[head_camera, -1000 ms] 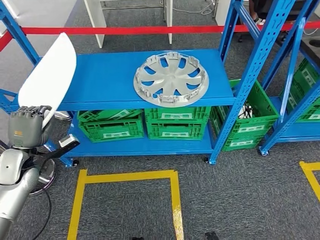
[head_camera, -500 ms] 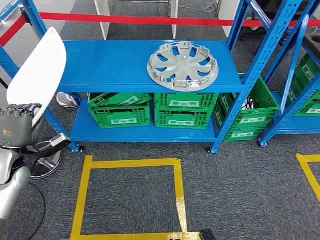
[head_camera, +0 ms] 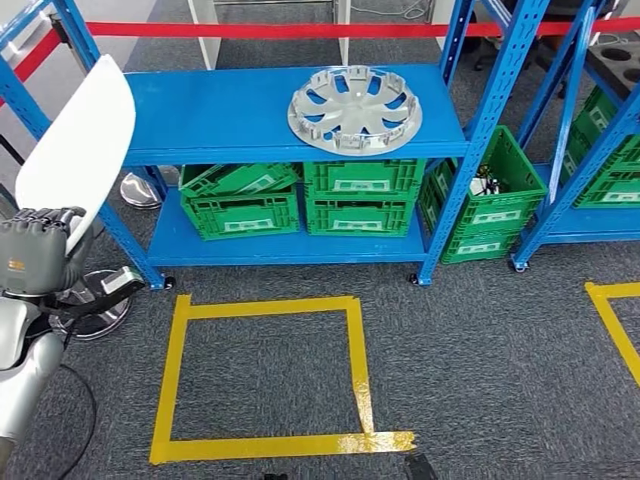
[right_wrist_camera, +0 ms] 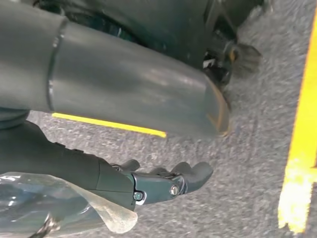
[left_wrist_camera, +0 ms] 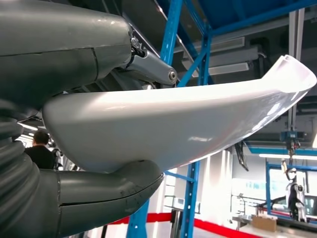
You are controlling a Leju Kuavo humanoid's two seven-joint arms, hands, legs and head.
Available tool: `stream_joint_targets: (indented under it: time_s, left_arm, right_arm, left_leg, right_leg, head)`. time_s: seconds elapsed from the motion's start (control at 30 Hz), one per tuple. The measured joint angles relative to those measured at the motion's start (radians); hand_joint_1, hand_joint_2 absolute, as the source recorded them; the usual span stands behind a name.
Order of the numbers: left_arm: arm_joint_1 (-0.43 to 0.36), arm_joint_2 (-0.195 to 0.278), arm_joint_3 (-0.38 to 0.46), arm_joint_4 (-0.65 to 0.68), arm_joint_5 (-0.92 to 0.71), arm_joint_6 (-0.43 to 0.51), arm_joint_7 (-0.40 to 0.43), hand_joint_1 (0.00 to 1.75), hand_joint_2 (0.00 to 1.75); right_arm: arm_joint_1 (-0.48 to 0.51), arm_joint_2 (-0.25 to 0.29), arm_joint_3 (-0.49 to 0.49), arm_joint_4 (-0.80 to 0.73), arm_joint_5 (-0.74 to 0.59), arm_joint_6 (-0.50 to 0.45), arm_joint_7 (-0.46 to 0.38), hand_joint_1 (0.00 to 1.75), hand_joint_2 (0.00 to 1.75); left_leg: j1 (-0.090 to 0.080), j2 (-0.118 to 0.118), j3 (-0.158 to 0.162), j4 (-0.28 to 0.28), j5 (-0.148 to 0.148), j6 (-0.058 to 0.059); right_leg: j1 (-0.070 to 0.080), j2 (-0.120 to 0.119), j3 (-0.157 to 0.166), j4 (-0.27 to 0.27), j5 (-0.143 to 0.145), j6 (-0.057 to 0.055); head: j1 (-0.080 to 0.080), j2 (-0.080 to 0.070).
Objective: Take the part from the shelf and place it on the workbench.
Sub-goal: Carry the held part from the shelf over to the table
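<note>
In the head view the left hand point(head_camera: 41, 255) is closed around the lower edge of a white part point(head_camera: 79, 150), a smooth curved panel that stands up and leans out past the left end of the blue shelf point(head_camera: 219, 115). So the task's thing is in the hand, off the shelf and not yet on any tabletop. A silver wheel cover point(head_camera: 353, 108) lies flat on the upper shelf board, well apart from the hand. Green crates point(head_camera: 302, 205) sit on the board below, each with a pale label too small to read. Compared with a second ago, the whole scene has shifted: the shelf sits higher and farther off, more grey carpet shows, and the full yellow tape square point(head_camera: 264, 375) has come into view. That is the camera moving, so the robot seems to be backing off the shelf. The hand and part keep their place in the picture. I judge the pick done and the carry under way; no workbench shows yet.

The left wrist view shows the white part point(left_wrist_camera: 179, 124) clamped between thumb and darker fingers point(left_wrist_camera: 112, 186), a firm grip.

In the right wrist view the right hand point(right_wrist_camera: 164, 183) hangs over carpet and yellow tape, fingers loosely extended, holding nothing. No brand or writing can be read.
</note>
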Motion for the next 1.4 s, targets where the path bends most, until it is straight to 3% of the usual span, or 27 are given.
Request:
stream_joint_targets:
  time_s: [0.07, 0.13, 0.17, 0.23, 0.3, 0.33, 0.4, 0.47, 0.5, 0.53, 0.6, 0.67, 0.7, 0.77, 0.83, 0.87, 0.93, 1.0, 1.03, 1.07, 1.13, 1.17, 1.23, 1.27, 1.33, 1.37, 1.4]
  left_arm:
    - [-0.001, -0.004, 0.000, 0.002, -0.001, 0.000, -0.004, 1.75, 1.75]
    - [-0.005, -0.007, 0.000, 0.003, -0.001, 0.000, -0.008, 1.75, 1.75]
    - [-0.008, -0.010, 0.001, 0.003, -0.001, 0.000, -0.011, 1.75, 1.75]
    - [-0.015, -0.014, 0.001, 0.004, -0.002, 0.000, -0.016, 1.75, 1.75]
    - [-0.018, -0.019, 0.002, 0.006, -0.004, 0.000, -0.021, 1.75, 1.75]
    - [-0.021, -0.022, 0.002, 0.007, -0.007, 0.000, -0.022, 1.75, 1.75]
    - [-0.025, -0.030, 0.004, 0.009, -0.015, 0.000, -0.022, 1.75, 1.75]
    - [-0.026, -0.037, 0.006, 0.009, -0.020, 0.000, -0.021, 1.75, 1.75]
    - [-0.026, -0.041, 0.006, 0.009, -0.021, 0.000, -0.021, 1.75, 1.75]
    - [-0.024, -0.045, 0.006, 0.009, -0.022, 0.000, -0.021, 1.75, 1.75]
    - [-0.021, -0.051, 0.008, 0.010, -0.023, 0.000, -0.020, 1.75, 1.75]
    - [-0.021, -0.056, 0.009, 0.010, -0.023, 0.000, -0.020, 1.75, 1.75]
    - [-0.022, -0.059, 0.009, 0.010, -0.024, 0.000, -0.019, 1.75, 1.75]
    - [-0.022, -0.064, 0.010, 0.011, -0.026, 0.000, -0.019, 1.75, 1.75]
    - [-0.021, -0.067, 0.010, 0.013, -0.029, 0.000, -0.019, 1.75, 1.75]
    - [-0.022, -0.067, 0.010, 0.014, -0.029, 0.000, -0.019, 1.75, 1.75]
    - [-0.024, -0.068, 0.011, 0.016, -0.030, 0.001, -0.018, 1.75, 1.75]
    - [-0.023, -0.069, 0.012, 0.020, -0.030, 0.001, -0.018, 1.75, 1.75]
    - [-0.022, -0.070, 0.012, 0.022, -0.030, 0.001, -0.018, 1.75, 1.75]
    - [-0.022, -0.071, 0.012, 0.023, -0.030, 0.001, -0.018, 1.75, 1.75]
    - [-0.023, -0.073, 0.012, 0.026, -0.030, 0.001, -0.018, 1.75, 1.75]
    - [-0.024, -0.073, 0.012, 0.026, -0.030, 0.001, -0.018, 1.75, 1.75]
    - [-0.027, -0.074, 0.012, 0.028, -0.026, 0.001, -0.018, 1.75, 1.75]
    - [-0.029, -0.074, 0.011, 0.030, -0.021, 0.001, -0.018, 1.75, 1.75]
    - [-0.032, -0.074, 0.010, 0.034, -0.008, 0.001, -0.018, 1.75, 1.75]
    - [-0.035, -0.074, 0.009, 0.037, -0.004, 0.001, -0.018, 1.75, 1.75]
    - [-0.038, -0.075, 0.008, 0.039, -0.001, 0.001, -0.018, 1.75, 1.75]
  right_arm:
    - [-0.002, 0.000, 0.000, 0.000, 0.001, -0.013, 0.007, 0.00, 0.00]
    - [-0.004, -0.001, 0.001, 0.000, 0.001, -0.025, 0.012, 0.00, 0.00]
    - [-0.006, -0.002, 0.002, 0.000, 0.002, -0.031, 0.015, 0.00, 0.00]
    - [-0.009, -0.004, 0.004, 0.001, 0.004, -0.045, 0.024, 0.00, 0.00]
    - [-0.010, -0.006, 0.006, 0.002, 0.006, -0.068, 0.039, 0.00, 0.00]
    - [-0.009, -0.008, 0.007, 0.002, 0.005, -0.086, 0.049, 0.00, 0.00]
    - [-0.006, -0.012, 0.008, 0.003, -0.001, -0.131, 0.065, 0.00, 0.00]
    - [-0.004, -0.016, 0.009, 0.004, -0.006, -0.164, 0.073, 0.00, 0.00]
    - [-0.004, -0.018, 0.011, 0.004, -0.007, -0.172, 0.075, 0.00, 0.00]
    - [-0.003, -0.020, 0.012, 0.004, -0.008, -0.175, 0.077, 0.00, 0.00]
    - [-0.002, -0.024, 0.015, 0.004, -0.008, -0.176, 0.078, 0.00, 0.00]
    - [-0.002, -0.028, 0.017, 0.005, -0.008, -0.176, 0.079, 0.00, 0.00]
    - [-0.003, -0.030, 0.019, 0.006, -0.008, -0.176, 0.079, 0.00, 0.00]
    - [-0.004, -0.034, 0.021, 0.008, -0.007, -0.176, 0.080, 0.00, 0.00]
    - [-0.002, -0.032, 0.022, 0.007, -0.007, -0.176, 0.082, 0.00, 0.00]
    - [-0.002, -0.031, 0.023, 0.007, -0.007, -0.176, 0.083, 0.00, 0.00]
    - [-0.002, -0.030, 0.023, 0.008, -0.008, -0.176, 0.084, 0.00, 0.00]
    - [-0.002, -0.030, 0.023, 0.008, -0.008, -0.175, 0.084, 0.00, 0.00]
    - [-0.002, -0.030, 0.023, 0.008, -0.008, -0.175, 0.084, 0.00, 0.00]
    - [-0.002, -0.030, 0.023, 0.008, -0.008, -0.174, 0.084, 0.00, 0.00]
    - [-0.003, -0.030, 0.023, 0.008, -0.008, -0.174, 0.085, 0.00, 0.00]
    - [-0.003, -0.031, 0.023, 0.008, -0.007, -0.174, 0.085, 0.00, 0.00]
    - [-0.004, -0.031, 0.023, 0.008, -0.007, -0.175, 0.087, 0.00, 0.00]
    - [-0.004, -0.031, 0.023, 0.008, -0.007, -0.175, 0.088, 0.00, 0.00]
    - [-0.002, -0.030, 0.024, 0.008, -0.007, -0.175, 0.091, 0.00, 0.00]
    - [-0.001, -0.029, 0.024, 0.008, -0.007, -0.175, 0.092, 0.00, 0.00]
    - [0.000, -0.029, 0.024, 0.008, -0.007, -0.174, 0.093, 0.00, 0.00]
  left_leg:
    - [0.011, 0.000, 0.035, 0.013, 0.030, -0.009]
    - [0.023, 0.000, 0.128, -0.101, 0.068, -0.023]
    - [0.024, -0.003, 0.174, -0.169, 0.066, -0.024]
    - [0.020, -0.006, 0.213, -0.243, 0.047, -0.015]
    - [0.013, -0.006, 0.203, -0.250, 0.054, 0.008]
    - [0.011, -0.004, 0.193, -0.250, 0.062, 0.020]
    - [0.009, -0.001, 0.171, -0.253, 0.081, 0.043]
    - [0.001, 0.000, 0.147, -0.252, 0.099, 0.054]
    - [-0.004, 0.000, 0.135, -0.251, 0.108, 0.057]
    - [-0.009, 0.000, 0.122, -0.251, 0.117, 0.060]
    - [-0.018, 0.000, 0.102, -0.249, 0.134, 0.063]
    - [-0.022, -0.001, 0.088, -0.249, 0.149, 0.063]
    - [-0.023, -0.001, 0.083, -0.249, 0.158, 0.060]
    - [-0.021, 0.000, 0.076, -0.255, 0.178, 0.052]
    - [-0.021, -0.001, 0.067, -0.260, 0.186, 0.043]
    - [-0.022, -0.002, 0.060, -0.250, 0.166, 0.037]
    - [-0.016, -0.004, 0.038, -0.167, 0.075, 0.023]
    - [-0.004, -0.004, 0.019, -0.034, -0.007, 0.009]
    - [0.001, -0.004, 0.019, 0.014, -0.015, 0.003]
    - [0.007, -0.004, 0.031, 0.031, -0.002, -0.004]
    - [0.019, -0.004, 0.101, -0.035, 0.048, -0.017]
    - [0.021, -0.004, 0.148, -0.099, 0.052, -0.023]
    - [0.020, -0.005, 0.213, -0.203, 0.033, -0.017]
    - [0.015, -0.006, 0.221, -0.224, 0.022, -0.008]
    - [0.010, -0.003, 0.206, -0.230, 0.036, 0.018]
    - [0.009, -0.001, 0.194, -0.231, 0.047, 0.029]
    - [0.010, 0.001, 0.181, -0.233, 0.060, 0.038]
  right_leg:
    - [-0.003, 0.000, -0.035, 0.012, 0.018, 0.007]
    - [-0.006, 0.000, -0.068, 0.029, 0.029, 0.018]
    - [-0.006, 0.000, -0.081, 0.037, 0.034, 0.024]
    - [-0.005, 0.001, -0.099, 0.047, 0.047, 0.038]
    - [-0.010, 0.002, -0.111, 0.050, 0.060, 0.051]
    - [-0.013, 0.003, -0.122, 0.057, 0.049, 0.057]
    - [-0.015, 0.005, -0.155, 0.127, -0.021, 0.062]
    - [-0.013, 0.007, -0.191, 0.259, -0.112, 0.062]
    - [-0.011, 0.007, -0.200, 0.314, -0.135, 0.058]
    - [-0.007, 0.008, -0.196, 0.343, -0.137, 0.052]
    - [0.005, 0.009, -0.134, 0.296, -0.089, 0.033]
    - [0.022, 0.013, -0.028, 0.152, -0.054, 0.008]
    - [0.028, 0.014, 0.013, 0.087, -0.054, -0.001]
    - [0.032, 0.015, 0.047, 0.022, -0.061, -0.009]
    - [0.027, 0.011, 0.038, 0.003, -0.040, -0.009]
    - [0.023, 0.009, 0.033, -0.005, -0.026, -0.012]
    - [0.017, 0.004, 0.015, -0.010, -0.001, -0.015]
    - [0.015, 0.002, -0.015, -0.002, 0.017, -0.012]
    - [0.013, 0.001, -0.032, 0.006, 0.025, -0.010]
    - [0.011, 0.000, -0.050, 0.014, 0.033, -0.006]
    - [0.006, -0.001, -0.088, 0.037, 0.045, 0.002]
    - [0.005, -0.001, -0.105, 0.049, 0.049, 0.008]
    - [0.005, 0.000, -0.128, 0.067, 0.062, 0.019]
    - [0.004, 0.000, -0.135, 0.070, 0.071, 0.025]
    - [-0.001, 0.002, -0.145, 0.072, 0.082, 0.037]
    - [-0.003, 0.004, -0.154, 0.081, 0.066, 0.043]
    - [-0.004, 0.006, -0.167, 0.107, 0.030, 0.047]
  head:
    - [0.000, 0.000]
    - [-0.001, 0.000]
    - [-0.001, 0.000]
    - [-0.001, 0.000]
    - [0.000, 0.000]
    - [0.000, 0.000]
    - [0.005, 0.000]
    - [0.010, 0.000]
    - [0.010, 0.000]
    - [0.010, 0.000]
    - [0.010, 0.000]
    - [0.010, 0.000]
    - [0.010, 0.000]
    - [0.010, 0.000]
    - [0.010, 0.000]
    - [0.010, 0.000]
    - [0.008, 0.000]
    - [0.007, 0.000]
    - [0.008, 0.000]
    - [0.008, 0.000]
    - [0.008, 0.000]
    - [0.007, 0.000]
    - [0.007, 0.000]
    - [0.008, 0.000]
    - [0.008, 0.000]
    - [0.009, 0.000]
    - [0.010, 0.000]
